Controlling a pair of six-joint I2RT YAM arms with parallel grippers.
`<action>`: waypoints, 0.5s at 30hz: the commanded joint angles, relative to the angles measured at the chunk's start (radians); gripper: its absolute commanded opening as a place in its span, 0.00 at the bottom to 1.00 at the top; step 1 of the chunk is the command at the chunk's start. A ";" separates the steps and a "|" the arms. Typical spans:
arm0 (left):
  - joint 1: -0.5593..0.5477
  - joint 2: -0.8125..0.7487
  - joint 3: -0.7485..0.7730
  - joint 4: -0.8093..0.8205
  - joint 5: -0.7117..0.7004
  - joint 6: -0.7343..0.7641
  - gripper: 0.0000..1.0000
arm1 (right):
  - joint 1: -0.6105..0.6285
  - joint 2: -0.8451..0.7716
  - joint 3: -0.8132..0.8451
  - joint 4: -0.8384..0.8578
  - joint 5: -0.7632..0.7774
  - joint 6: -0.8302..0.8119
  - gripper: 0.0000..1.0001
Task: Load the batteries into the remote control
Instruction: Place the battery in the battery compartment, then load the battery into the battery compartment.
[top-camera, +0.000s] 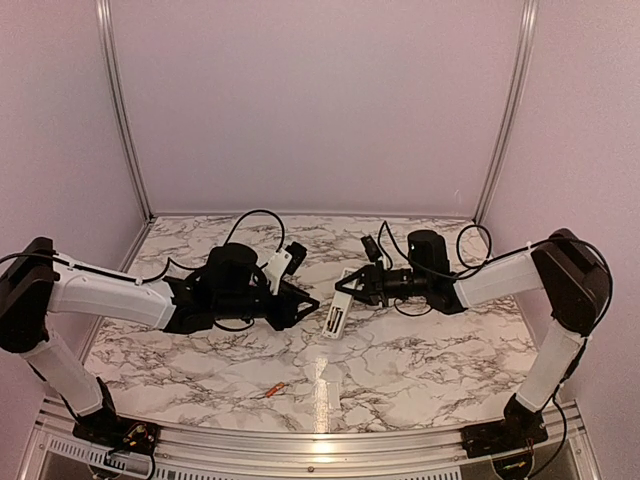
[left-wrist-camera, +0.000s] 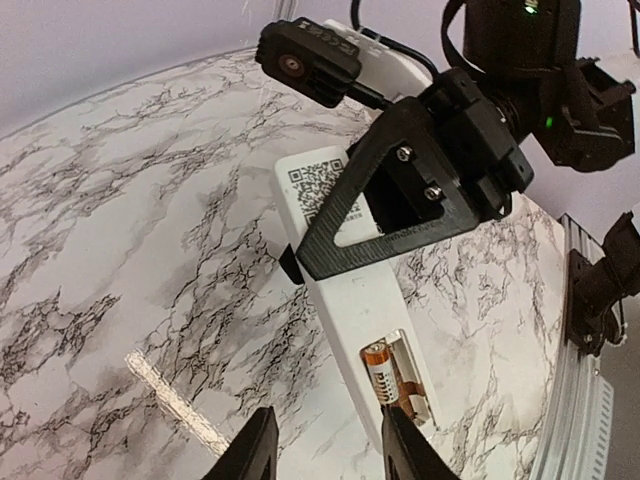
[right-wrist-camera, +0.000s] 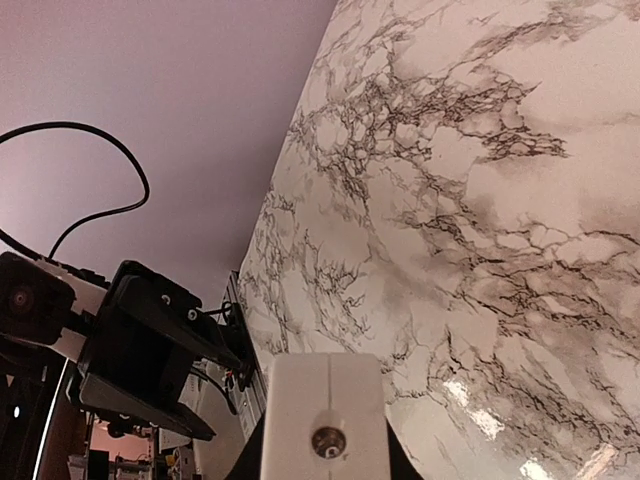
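**One cell in the remote, one on the table, right arm holding the remote**

We see the right gripper (top-camera: 353, 284) clamped on the remote control (top-camera: 338, 312) near the middle of the marble table (top-camera: 450, 365). The grip is on the far part of the remote. The free end tilts down toward the near edge. We can't tell if that end touches the surface.

In the left wrist view the remote's back faces the camera. A QR label (left-wrist-camera: 315, 185) sits at the gripped end and the open battery bay (left-wrist-camera: 398, 378) at the free end. The seated battery (left-wrist-camera: 378, 365) lies lengthwise in the bay, orange-copper, with its copper-coloured end toward the gripped end.

The left gripper (left-wrist-camera: 325, 455) has a medium gap between its jaws and holds nothing. It sits just beside the remote's free end. One of its fingers (left-wrist-camera: 405, 450) is right at the bay end of the remote. Whether it touches, we can't tell.

The loose battery (top-camera: 272, 391) lies flat on the table near the front edge, left of centre. It is well apart from the remote and from both grippers.

In the right wrist view we see the remote's white end face between the right gripper's own fingers, with a small round mark at its centre. The left gripper shows at lower left.
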 joint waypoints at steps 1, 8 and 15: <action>-0.050 -0.110 -0.058 -0.001 0.037 0.407 0.34 | 0.015 -0.006 0.075 -0.050 -0.071 -0.060 0.00; -0.099 -0.154 -0.097 -0.042 0.031 0.626 0.29 | 0.056 0.007 0.148 -0.222 -0.120 -0.190 0.00; -0.133 -0.130 -0.056 -0.134 0.008 0.713 0.26 | 0.096 0.026 0.207 -0.338 -0.129 -0.279 0.00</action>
